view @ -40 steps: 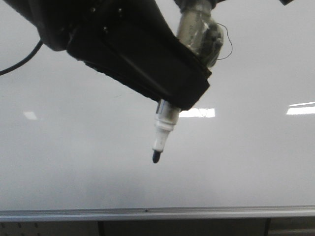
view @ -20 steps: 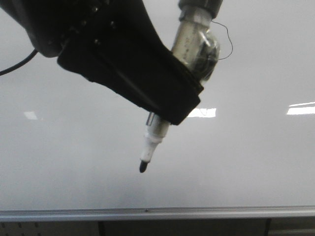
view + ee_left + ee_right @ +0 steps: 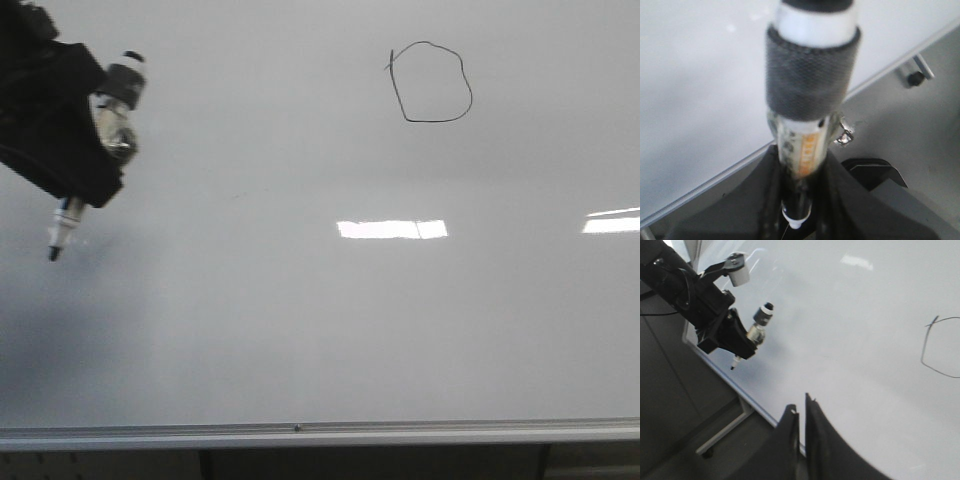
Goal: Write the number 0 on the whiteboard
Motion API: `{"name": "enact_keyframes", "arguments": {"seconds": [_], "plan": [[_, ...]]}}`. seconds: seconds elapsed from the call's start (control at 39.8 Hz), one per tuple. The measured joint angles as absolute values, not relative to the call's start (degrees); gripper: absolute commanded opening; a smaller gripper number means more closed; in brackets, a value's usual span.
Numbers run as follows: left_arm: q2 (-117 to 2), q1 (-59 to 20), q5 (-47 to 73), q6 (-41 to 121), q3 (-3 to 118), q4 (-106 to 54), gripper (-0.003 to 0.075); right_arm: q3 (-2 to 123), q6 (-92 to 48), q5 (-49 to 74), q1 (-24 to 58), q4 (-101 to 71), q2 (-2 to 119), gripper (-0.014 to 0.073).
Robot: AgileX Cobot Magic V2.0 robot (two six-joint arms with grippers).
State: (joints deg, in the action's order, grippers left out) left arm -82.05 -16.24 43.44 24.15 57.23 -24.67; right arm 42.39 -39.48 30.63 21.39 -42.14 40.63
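The left hand is closest to the front camera, at the left edge of the whiteboard. It is closed tight on a marker pen. The pen's black tip points down and sits a little away from the board. The left wrist view shows the pen's clear body squeezed between the two black fingers, with a dark grip band higher up the pen.

The right hand shows only in its own wrist view. Its two dark fingers are pressed almost together with just a thin slit between them, and nothing is in them. It hangs in front of the whiteboard, near the silver bottom rail.

Farther back, the number 0 is drawn on the whiteboard, up high and right of the middle. It is a thin black loop, a bit lopsided, with a small tick at its upper left. It is well apart from the marker pen. Two bright light patches shine on the board below the loop.
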Motion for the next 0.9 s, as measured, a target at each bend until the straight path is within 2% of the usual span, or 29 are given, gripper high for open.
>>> {"name": "enact_keyframes", "arguments": {"seconds": [0.25, 0.38, 0.65, 0.9], "plan": [[-82.1, 3.3, 40.9, 20.9, 57.2, -21.2, -0.0019, 27.8, -39.5, 18.6, 21.4, -42.0, 24.4, -0.0063], [-83.0, 9.9, 37.3, 18.6, 57.2, -19.2, -0.0019, 26.4, -39.5, 17.2, 21.4, -42.2, 22.5, -0.0063], [-88.6, 9.5, 28.5, 18.4, 58.4, -18.8, -0.0019, 26.4, -39.5, 17.1, 21.4, -42.4, 22.4, -0.0063], [-94.5, 7.7, 29.6, 19.3, 64.1, -18.5, -0.0019, 26.4, -39.5, 17.1, 21.4, -42.4, 22.4, -0.0063]]}}
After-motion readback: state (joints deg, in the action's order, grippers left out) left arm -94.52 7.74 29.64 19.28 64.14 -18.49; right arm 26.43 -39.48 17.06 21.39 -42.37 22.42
